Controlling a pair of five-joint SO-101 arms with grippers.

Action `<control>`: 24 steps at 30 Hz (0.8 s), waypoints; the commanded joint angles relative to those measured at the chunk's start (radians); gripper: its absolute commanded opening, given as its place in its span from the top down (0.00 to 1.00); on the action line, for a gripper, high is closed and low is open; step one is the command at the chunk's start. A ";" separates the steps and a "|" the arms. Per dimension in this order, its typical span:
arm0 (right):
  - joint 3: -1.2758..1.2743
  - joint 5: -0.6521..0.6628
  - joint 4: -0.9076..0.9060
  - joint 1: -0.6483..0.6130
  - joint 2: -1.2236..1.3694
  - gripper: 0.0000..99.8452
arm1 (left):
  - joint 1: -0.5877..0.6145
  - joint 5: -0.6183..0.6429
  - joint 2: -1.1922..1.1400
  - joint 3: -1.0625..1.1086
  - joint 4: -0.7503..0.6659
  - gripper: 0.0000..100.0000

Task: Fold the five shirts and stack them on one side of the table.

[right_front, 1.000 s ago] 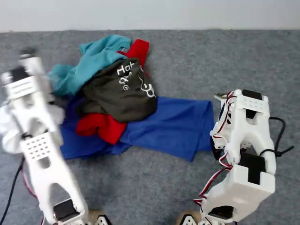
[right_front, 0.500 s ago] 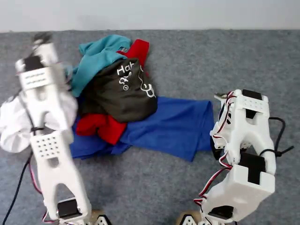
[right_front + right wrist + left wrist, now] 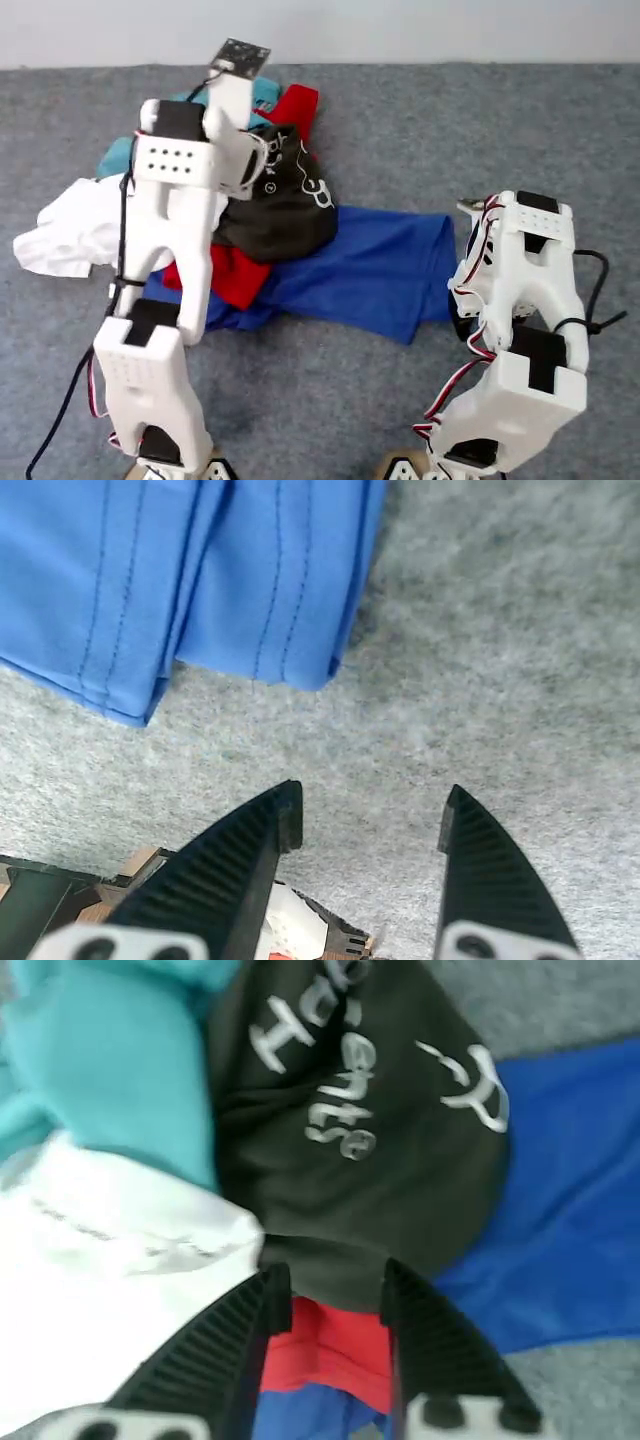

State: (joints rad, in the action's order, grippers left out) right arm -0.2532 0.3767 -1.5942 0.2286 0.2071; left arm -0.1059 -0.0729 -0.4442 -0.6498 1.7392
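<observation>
The shirts are in one unfolded heap left of the table's middle. The black shirt (image 3: pixel 290 215) is on top, the teal shirt (image 3: pixel 115 155) and red shirt (image 3: pixel 228 272) bunched around it, and the blue shirt (image 3: pixel 375 265) is spread flat underneath, trailing toward the right arm. Over the last second the left arm swung in from the table's left edge to above the heap. The white shirt (image 3: pixel 70 228), a tight bundle by that arm a second ago, now lies looser beside the pile. I judge that no shirt is folded yet and the sorting is only beginning. The left gripper (image 3: pixel 333 1280) hangs with jaws apart over the black hem, holding nothing. The right gripper (image 3: pixel 372 795) has not moved, jaws apart over the table (image 3: pixel 420 130) by the blue hem. The fabric is soft, limp knit, creased and lumpy, with stitched hems and white print on the black. The table is grey, felt-like and grippy
</observation>
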 commanded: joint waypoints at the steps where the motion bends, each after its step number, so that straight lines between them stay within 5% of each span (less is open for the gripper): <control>1: -0.002 -0.002 0.008 0.010 -0.053 0.76 | -0.040 -0.081 0.060 0.058 0.014 0.85; 11: -0.002 -0.002 0.008 0.010 -0.053 0.76 | -0.253 -0.295 0.058 0.435 -0.124 0.85; 24: -0.002 -0.002 0.005 0.010 -0.053 0.76 | -0.287 -0.288 -0.031 0.613 -0.387 0.85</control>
State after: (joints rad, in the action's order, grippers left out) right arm -0.2532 0.3767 -1.5942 0.2286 0.2071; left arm -0.4066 -0.3521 -0.4519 -0.0361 1.4170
